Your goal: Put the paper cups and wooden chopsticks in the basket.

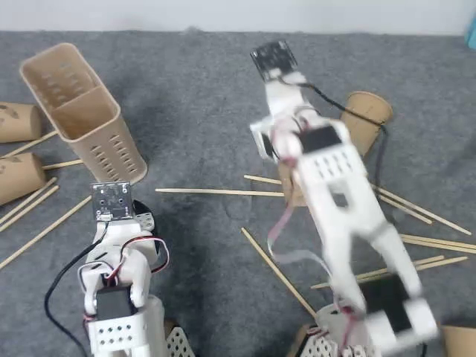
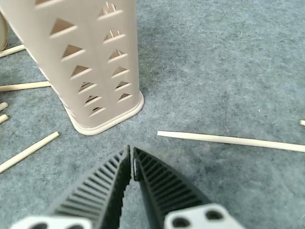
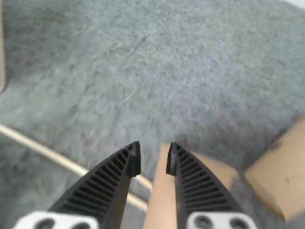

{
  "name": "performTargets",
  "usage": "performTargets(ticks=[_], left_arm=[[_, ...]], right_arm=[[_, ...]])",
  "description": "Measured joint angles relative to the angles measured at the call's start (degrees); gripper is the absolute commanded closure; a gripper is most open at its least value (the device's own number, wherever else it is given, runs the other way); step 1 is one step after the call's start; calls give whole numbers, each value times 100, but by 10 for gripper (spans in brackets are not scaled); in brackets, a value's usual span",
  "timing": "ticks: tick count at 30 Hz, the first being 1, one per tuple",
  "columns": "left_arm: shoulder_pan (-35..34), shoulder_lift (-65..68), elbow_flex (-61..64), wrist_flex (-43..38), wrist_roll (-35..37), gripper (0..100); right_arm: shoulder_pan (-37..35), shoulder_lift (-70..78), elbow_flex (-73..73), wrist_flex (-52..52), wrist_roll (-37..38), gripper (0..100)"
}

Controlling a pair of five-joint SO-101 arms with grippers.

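The tan slotted basket (image 1: 74, 111) stands upright at the back left, and its base (image 2: 102, 62) is just ahead of my left gripper (image 2: 131, 152), which is shut and empty above the grey mat. Paper cups (image 1: 16, 123) lie on their sides at the far left; another paper cup (image 1: 368, 115) lies at the back right. My right gripper (image 3: 152, 155) hangs narrowly open, with nothing clamped, over a paper cup (image 3: 159, 195) that the right arm (image 1: 327, 163) partly hides. Wooden chopsticks (image 1: 219, 192) are scattered over the mat, and one chopstick (image 2: 228, 140) lies near my left gripper.
More chopsticks lie at the left edge (image 1: 37, 230) and on the right (image 1: 416, 208); one chopstick (image 1: 279, 271) lies between the arms. A further cup (image 1: 461, 341) sits at the front right corner. Bare grey mat (image 1: 201, 97) stretches behind the arms.
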Motion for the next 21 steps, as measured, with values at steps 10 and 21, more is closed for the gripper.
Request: performTargets(ticks=[10,21], left_arm=[[0,0,0,0,0,988],[0,0,0,0,0,988]], right_arm=[[554,3262,-3525,1618,0,898],[589,4211,-5723,4325,0,994]])
